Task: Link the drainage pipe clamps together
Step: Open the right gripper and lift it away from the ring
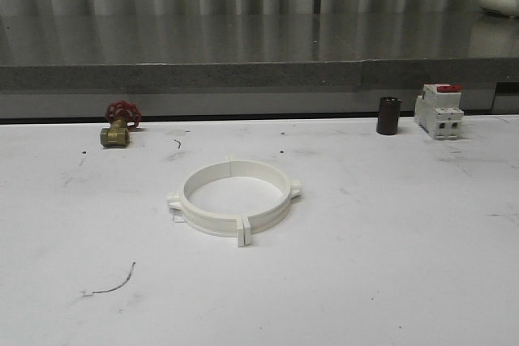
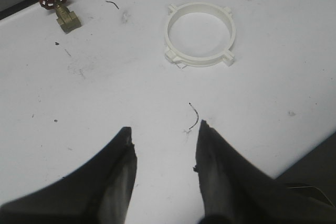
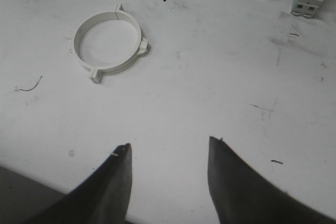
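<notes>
Looking over the desk (image 1: 389,265), I find the drainage pipe clamps (image 1: 235,198) lying flat near its middle, the two white half-rings already meeting as one ring, with a seam at the far side and a tab pair at the near side. From my left wrist camera the left pincer (image 2: 164,145) hangs released above bare desk, nothing between its dark fingers, the ring (image 2: 199,34) well ahead of it; from the right wrist camera the right pincer (image 3: 169,153) is likewise spread and empty, with the ring (image 3: 108,43) off toward the far side. I judge the joining to be done or nearly so, though I cannot tell from here whether the tabs have truly clicked home or merely touch. That is my main worry: if the halves only rest against each other, any nudge from a finger during a check or a retreat could split them apart or skate the ring across the smooth surface. A press from one side alone would likely push it rather than seat it. The brass valve with the red handwheel (image 1: 118,125), the dark cylinder (image 1: 388,115) and the white breaker with the red top (image 1: 439,109) stand well apart at the back, so I see little risk of collision there.
</notes>
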`<state>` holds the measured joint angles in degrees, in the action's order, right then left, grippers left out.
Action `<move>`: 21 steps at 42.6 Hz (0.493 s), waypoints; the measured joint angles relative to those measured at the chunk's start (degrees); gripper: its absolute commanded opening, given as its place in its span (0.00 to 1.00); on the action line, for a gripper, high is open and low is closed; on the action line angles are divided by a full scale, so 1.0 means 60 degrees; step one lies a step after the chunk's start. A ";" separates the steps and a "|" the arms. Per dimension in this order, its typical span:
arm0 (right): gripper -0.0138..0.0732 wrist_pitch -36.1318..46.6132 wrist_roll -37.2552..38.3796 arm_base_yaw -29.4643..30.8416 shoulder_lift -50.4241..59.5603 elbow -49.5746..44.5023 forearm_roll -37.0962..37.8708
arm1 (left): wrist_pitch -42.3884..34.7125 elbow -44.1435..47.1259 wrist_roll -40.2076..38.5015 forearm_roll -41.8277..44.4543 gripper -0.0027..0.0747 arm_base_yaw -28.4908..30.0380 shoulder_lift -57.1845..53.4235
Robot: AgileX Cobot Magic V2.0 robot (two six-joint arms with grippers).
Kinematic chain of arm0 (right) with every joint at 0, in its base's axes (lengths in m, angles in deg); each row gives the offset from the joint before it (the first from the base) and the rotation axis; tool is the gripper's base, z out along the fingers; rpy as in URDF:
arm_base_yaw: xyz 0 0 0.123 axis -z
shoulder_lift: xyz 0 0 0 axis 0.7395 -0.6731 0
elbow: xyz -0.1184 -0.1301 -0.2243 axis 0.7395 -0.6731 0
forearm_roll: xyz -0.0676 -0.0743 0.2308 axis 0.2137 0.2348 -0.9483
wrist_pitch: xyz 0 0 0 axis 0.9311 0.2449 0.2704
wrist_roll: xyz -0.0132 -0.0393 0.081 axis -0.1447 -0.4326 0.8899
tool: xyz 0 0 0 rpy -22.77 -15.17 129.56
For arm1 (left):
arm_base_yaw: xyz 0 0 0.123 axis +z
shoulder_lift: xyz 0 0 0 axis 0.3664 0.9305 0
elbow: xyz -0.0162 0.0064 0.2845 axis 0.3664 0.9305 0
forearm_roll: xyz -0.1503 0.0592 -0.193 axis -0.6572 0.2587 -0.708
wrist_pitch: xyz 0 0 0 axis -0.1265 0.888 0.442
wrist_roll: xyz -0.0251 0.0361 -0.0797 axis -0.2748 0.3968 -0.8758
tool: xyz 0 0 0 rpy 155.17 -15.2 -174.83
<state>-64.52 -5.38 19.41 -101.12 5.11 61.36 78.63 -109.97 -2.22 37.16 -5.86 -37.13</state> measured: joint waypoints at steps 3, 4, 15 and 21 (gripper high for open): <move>0.59 -0.0025 0.0000 0.0000 0.0472 -0.0192 0.0000 | 0.0000 0.0000 0.0000 0.0000 0.39 0.0000 0.0000; 0.59 -0.0025 -0.0022 0.0000 0.0592 -0.0257 0.0000 | 0.0000 0.0000 0.0000 0.0000 0.39 0.0000 0.0000; 0.59 -0.0063 -0.0020 0.0000 0.1122 -0.0336 0.0016 | 0.0000 0.0000 0.0000 0.0000 0.39 0.0000 0.0000; 0.51 -0.0063 -0.0020 0.0000 0.1122 -0.0352 0.0016 | 0.0000 0.0000 0.0000 0.0000 0.35 0.0000 0.0000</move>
<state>-64.90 -5.50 19.41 -94.39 3.00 61.46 78.63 -109.97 -2.22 37.16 -5.86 -37.13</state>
